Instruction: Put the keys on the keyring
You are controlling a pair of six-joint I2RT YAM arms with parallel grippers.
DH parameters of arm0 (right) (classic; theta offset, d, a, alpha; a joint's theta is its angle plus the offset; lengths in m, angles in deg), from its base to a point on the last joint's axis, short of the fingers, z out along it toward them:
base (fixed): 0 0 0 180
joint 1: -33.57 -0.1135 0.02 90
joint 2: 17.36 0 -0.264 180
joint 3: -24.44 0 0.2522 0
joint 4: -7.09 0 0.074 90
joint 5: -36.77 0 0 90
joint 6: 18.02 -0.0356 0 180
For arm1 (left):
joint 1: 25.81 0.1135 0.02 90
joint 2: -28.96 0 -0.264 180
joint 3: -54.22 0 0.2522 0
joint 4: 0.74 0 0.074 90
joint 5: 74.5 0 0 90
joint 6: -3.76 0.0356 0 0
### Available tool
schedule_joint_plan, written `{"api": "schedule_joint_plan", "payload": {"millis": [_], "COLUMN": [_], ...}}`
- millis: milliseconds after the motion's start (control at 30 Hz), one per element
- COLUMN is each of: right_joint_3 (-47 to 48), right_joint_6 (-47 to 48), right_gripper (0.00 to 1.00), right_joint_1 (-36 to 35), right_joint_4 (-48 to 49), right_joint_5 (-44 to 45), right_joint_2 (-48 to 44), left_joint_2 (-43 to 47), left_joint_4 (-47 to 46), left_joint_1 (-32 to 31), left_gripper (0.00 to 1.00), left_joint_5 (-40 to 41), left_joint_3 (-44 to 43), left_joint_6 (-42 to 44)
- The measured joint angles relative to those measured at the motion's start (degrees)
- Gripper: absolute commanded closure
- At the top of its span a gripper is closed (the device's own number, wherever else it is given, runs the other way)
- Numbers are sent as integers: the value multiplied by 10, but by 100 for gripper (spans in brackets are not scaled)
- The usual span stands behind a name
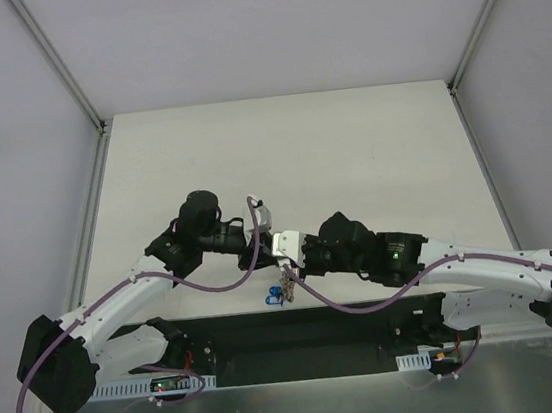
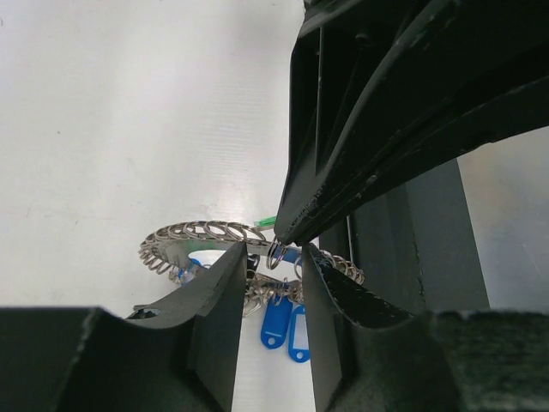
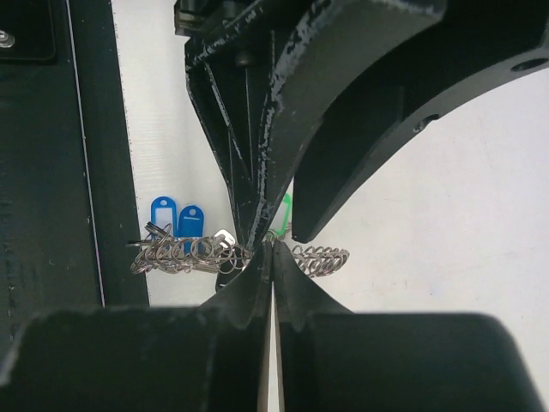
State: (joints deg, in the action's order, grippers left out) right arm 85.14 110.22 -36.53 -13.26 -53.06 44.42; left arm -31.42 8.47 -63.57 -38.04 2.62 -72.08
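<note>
Right wrist: right gripper (image 3: 272, 248) closed, pinching keyring (image 3: 184, 255).

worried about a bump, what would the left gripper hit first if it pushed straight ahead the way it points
Most likely the small metal ring just past the open left gripper, pinched in the shut tip of the right gripper. The keyring lies close behind, though depth is unclear.
</note>
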Motion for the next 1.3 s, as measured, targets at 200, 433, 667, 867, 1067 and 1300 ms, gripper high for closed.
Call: {"api": "schedule_joint_plan", "payload": {"millis": [200,433,667,867,1067,1300], "right_joint_3": [1,1,1,1,1,1], "right_joint_6": [0,0,0,0,1,2], "right_gripper": [99,99,99,99,99,99], "right_joint_1": [0,1,1,1,1,4], "right_joint_4": [-2,-2,-2,-2,-2,-7], "right_joint_5": [-9,-11,-10,-10,-8,4], "right_joint_2": [0,0,0,0,0,-8], "left_joint_2": [-16,-23,-26,-26,-30,-30], "left_joint_4": [7,7,8,8,9,9], "left_joint_1": [0,0,0,0,0,0], "left_gripper": [73,75,76,83,94,100], "left_joint_5": [-4,-5,-5,-7,-7,-6], "left_joint_3": [-2,-3,-3,-3,-3,-6], "left_joint_6": [0,-2,-2,-3,-7,-9]}}
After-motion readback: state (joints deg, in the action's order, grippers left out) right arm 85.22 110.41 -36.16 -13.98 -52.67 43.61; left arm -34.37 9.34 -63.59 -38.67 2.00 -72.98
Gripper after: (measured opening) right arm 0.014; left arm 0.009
